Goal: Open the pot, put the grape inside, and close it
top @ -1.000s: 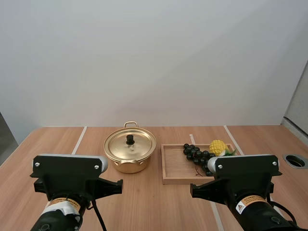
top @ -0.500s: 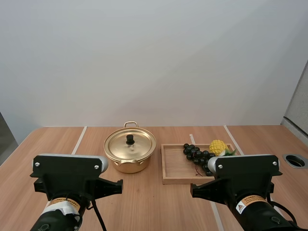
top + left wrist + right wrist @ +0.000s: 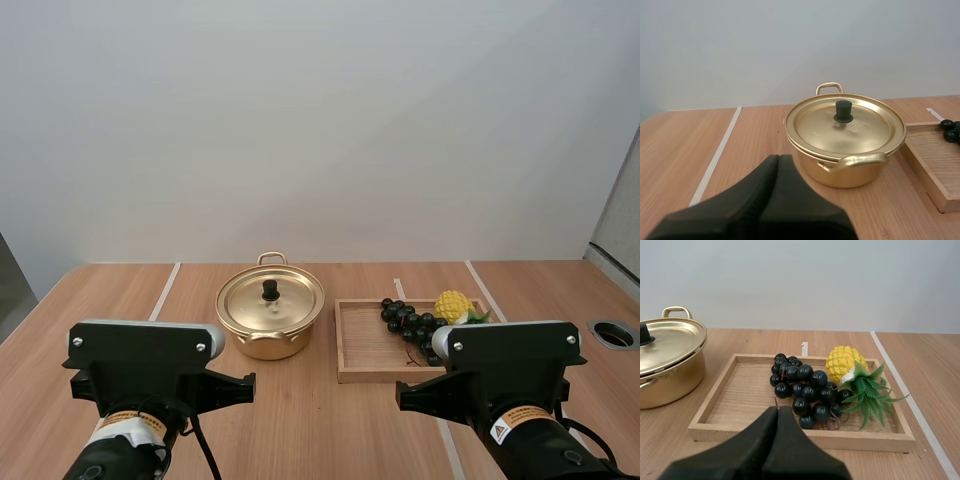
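A: Where does the round golden metal pot (image 3: 268, 346) stand?
B: On the light wooden tabletop (image 3: 310, 420), left of centre. Its flat golden lid (image 3: 252, 302) is seated on it, with the black knob (image 3: 270, 290) upright at the lid's middle.
A: And the bunch of dark, near-black grapes (image 3: 408, 322)?
B: It lies in the shallow rectangular wooden tray (image 3: 362, 350), which sits just beside the pot on its right. The bunch is across the tray's middle, close against a small yellow toy pineapple with green leaves (image 3: 452, 304).
A: What of the left pincer (image 3: 779, 158)?
B: Its two black fingers (image 3: 750, 190) are pressed together into one dark wedge with nothing between them. It is low over the tabletop and pointed at the pot, well apart from it.
A: The right pincer (image 3: 778, 409)?
B: Likewise pressed together and empty. It is in front of the tray's near wall, aimed at the grapes and not touching them.
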